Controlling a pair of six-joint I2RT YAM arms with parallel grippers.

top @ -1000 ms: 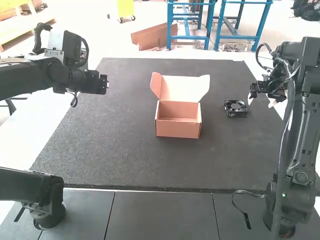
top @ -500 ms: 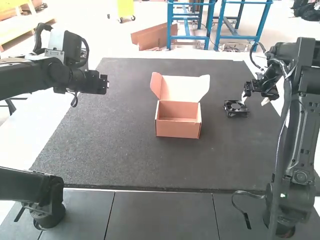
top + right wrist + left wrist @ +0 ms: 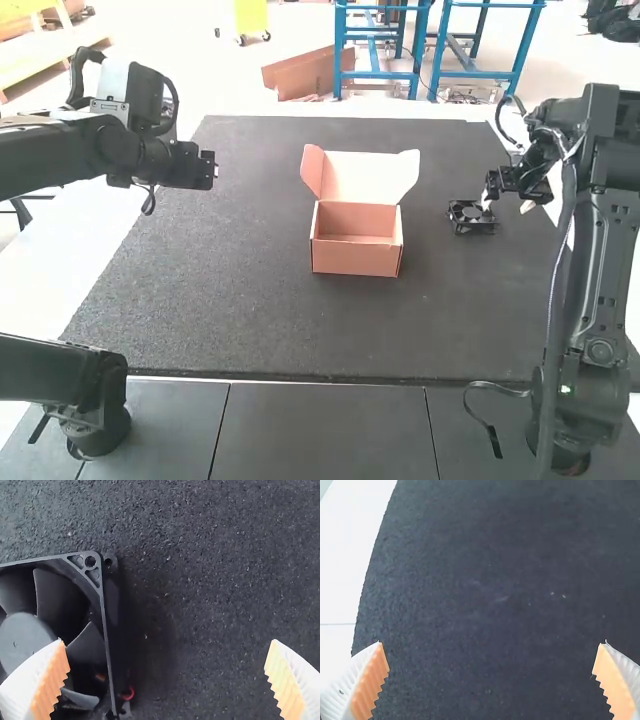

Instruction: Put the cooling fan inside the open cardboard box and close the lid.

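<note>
Hovering at cooling fan's 2 o'clock with right pincer wide, empty | risks off-centre closing, shoving fan aside | left pincer wide, empty

The black cooling fan lies flat, right of the tan cardboard box — lid standing open.

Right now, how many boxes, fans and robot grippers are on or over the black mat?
Cardboard box: 1
Cooling fan: 1
Grippers: 2, the left gripper and the right gripper
Total: 4
</note>
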